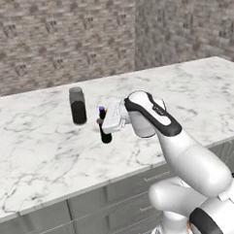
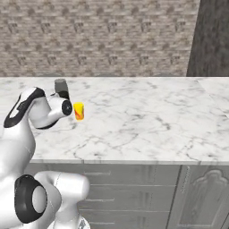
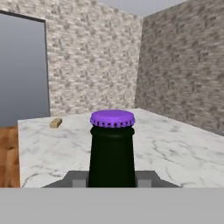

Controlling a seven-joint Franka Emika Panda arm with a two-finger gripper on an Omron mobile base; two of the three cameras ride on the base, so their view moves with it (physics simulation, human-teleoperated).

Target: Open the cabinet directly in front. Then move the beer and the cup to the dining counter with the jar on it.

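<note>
The beer (image 1: 105,134), a dark bottle with a purple cap, stands upright on the dining counter (image 1: 43,157) just right of the jar (image 1: 78,105). My gripper (image 1: 103,120) is shut on the bottle's neck. In the hand view the beer (image 3: 112,153) rises between the two fingers (image 3: 146,178), with the marble top (image 3: 175,153) stretching beyond it. In the right base view the yellow cup (image 2: 79,111) stands on the counter (image 2: 156,120) right beside the hand, and the jar (image 2: 60,86) peeks out behind the arm. The cabinet is below the counter.
Brick walls close the far side of the counter. A small tan block (image 3: 55,123) lies far along the marble. Grey drawers (image 1: 119,206) run below the front edge. A wooden floor (image 3: 8,153) shows beside the counter's end.
</note>
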